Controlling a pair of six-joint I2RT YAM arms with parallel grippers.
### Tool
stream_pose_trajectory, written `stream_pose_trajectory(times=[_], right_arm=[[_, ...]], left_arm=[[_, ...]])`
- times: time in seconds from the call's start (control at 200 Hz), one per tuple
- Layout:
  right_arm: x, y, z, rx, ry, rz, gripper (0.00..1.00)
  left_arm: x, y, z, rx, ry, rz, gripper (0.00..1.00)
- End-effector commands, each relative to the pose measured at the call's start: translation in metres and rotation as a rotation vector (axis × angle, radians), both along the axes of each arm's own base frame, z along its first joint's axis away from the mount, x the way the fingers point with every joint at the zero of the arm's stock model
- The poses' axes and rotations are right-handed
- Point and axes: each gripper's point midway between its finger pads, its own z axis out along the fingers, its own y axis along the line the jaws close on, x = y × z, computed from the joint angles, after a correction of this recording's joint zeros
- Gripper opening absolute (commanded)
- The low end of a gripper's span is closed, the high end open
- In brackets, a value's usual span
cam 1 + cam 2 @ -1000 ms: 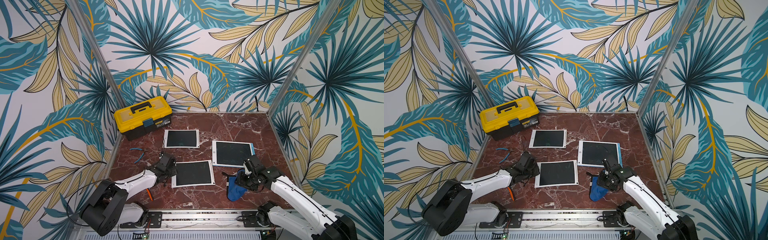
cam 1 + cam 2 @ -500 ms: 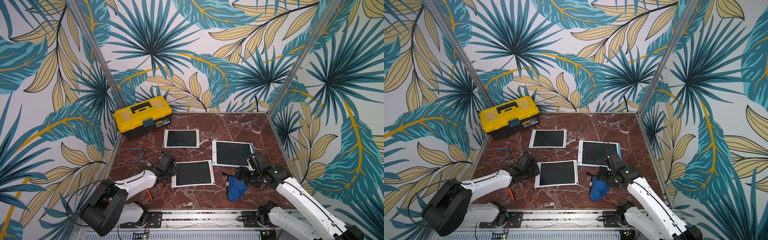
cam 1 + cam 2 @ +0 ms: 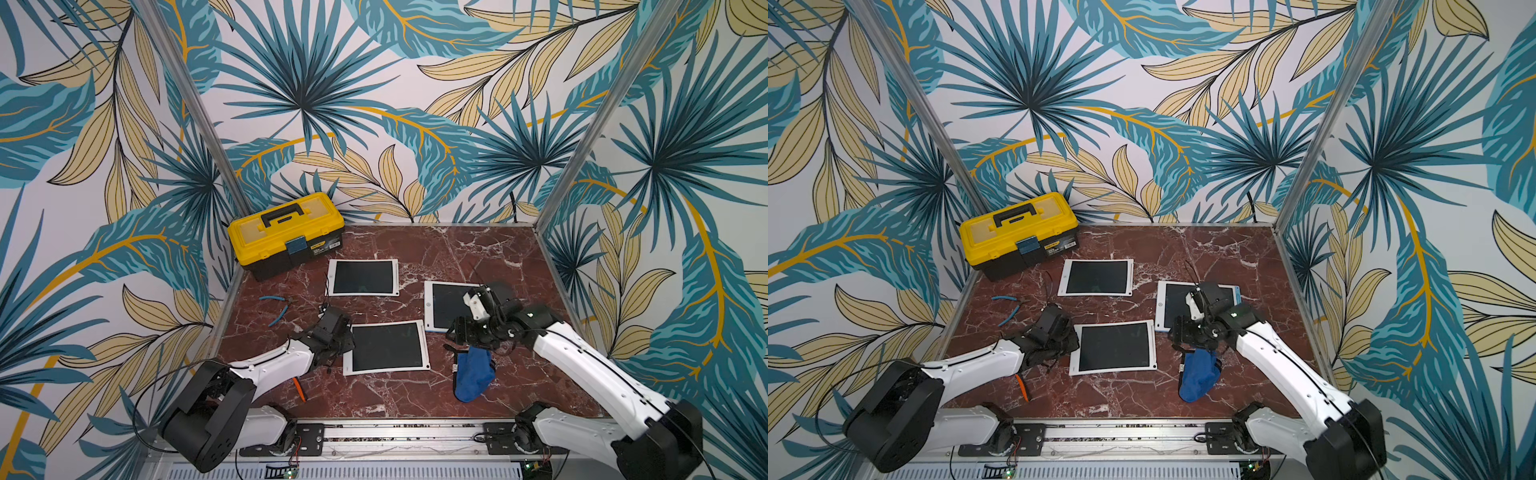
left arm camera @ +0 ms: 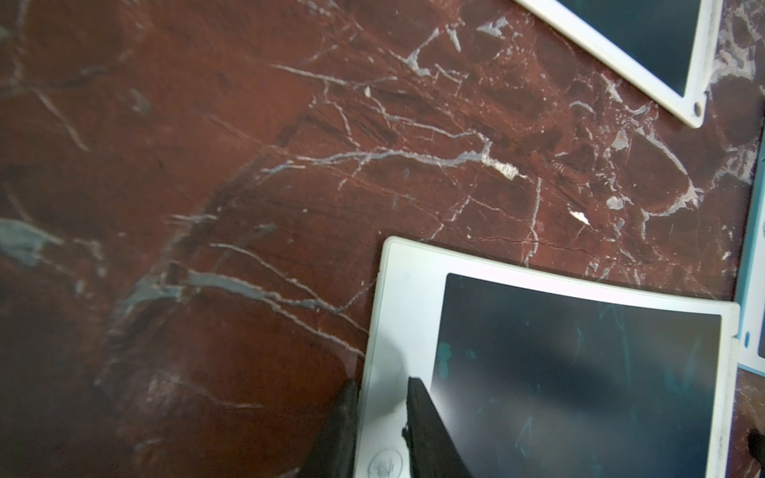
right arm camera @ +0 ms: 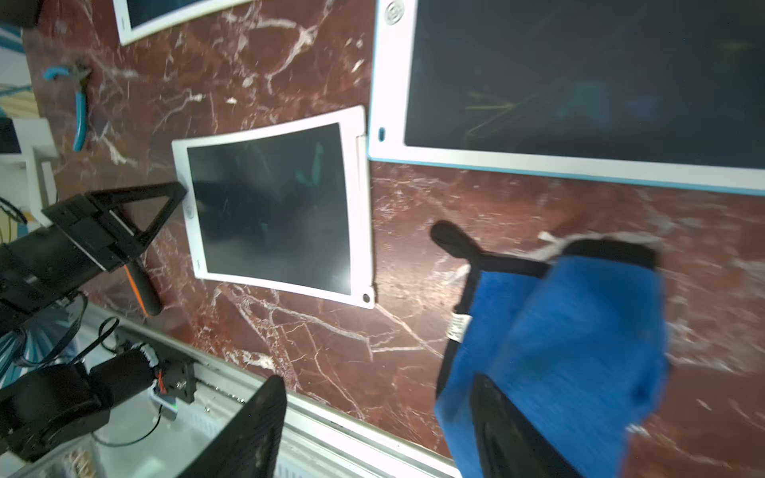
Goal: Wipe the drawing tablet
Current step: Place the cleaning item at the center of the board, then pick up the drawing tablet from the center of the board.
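Three white-framed drawing tablets lie on the red marble table. My left gripper (image 3: 348, 345) (image 3: 1076, 345) (image 4: 383, 385) is shut on the left bezel of the near drawing tablet (image 3: 388, 347) (image 3: 1115, 347) (image 4: 579, 372) (image 5: 269, 207), one finger on top and one off its edge. My right gripper (image 3: 469, 343) (image 3: 1192, 343) (image 5: 376, 380) hangs open well above the table, by a crumpled blue cloth (image 3: 473, 374) (image 3: 1198, 374) (image 5: 559, 351). The cloth lies on the table and is not pinched.
A blue-edged tablet (image 3: 446, 305) (image 5: 579, 82) lies under my right wrist, and a third tablet (image 3: 362, 277) lies farther back. A yellow toolbox (image 3: 286, 232) stands at the back left, with blue-handled pliers (image 3: 276, 309) in front of it. An orange-tipped tool (image 3: 299, 388) lies beside my left arm.
My right jaws have spread apart by the blue cloth and the right wrist has risen, shifted and turned. The cloth stays in about the same spot. The left arm has not moved.
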Motion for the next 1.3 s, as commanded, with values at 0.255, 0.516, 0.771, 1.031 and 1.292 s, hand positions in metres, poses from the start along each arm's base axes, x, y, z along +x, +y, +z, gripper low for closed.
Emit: stream_pose_trajectory(times=[0.255,0.516,0.771,1.031,1.292], right_arm=[[0.022,0.058,-0.062,0.155,0.103,0.155,0.72],[0.023,0.058,-0.092,0.142,0.138,0.139,0.72],[0.023,0.062,-0.108,0.163,0.156,0.132,0.72],[0.017,0.061,-0.121,0.180,0.178,0.128,0.72],[0.015,0.075,-0.128,0.291,0.195,0.123,0.72]], left_arm=[[-0.049,0.018,-0.041,0.085,0.223,-0.018,0.24],[-0.050,0.019,-0.042,0.089,0.226,-0.015,0.24],[-0.049,0.019,-0.044,0.093,0.233,-0.015,0.24],[-0.050,0.019,-0.045,0.094,0.236,-0.016,0.24],[-0.049,0.018,-0.044,0.090,0.232,-0.021,0.24]])
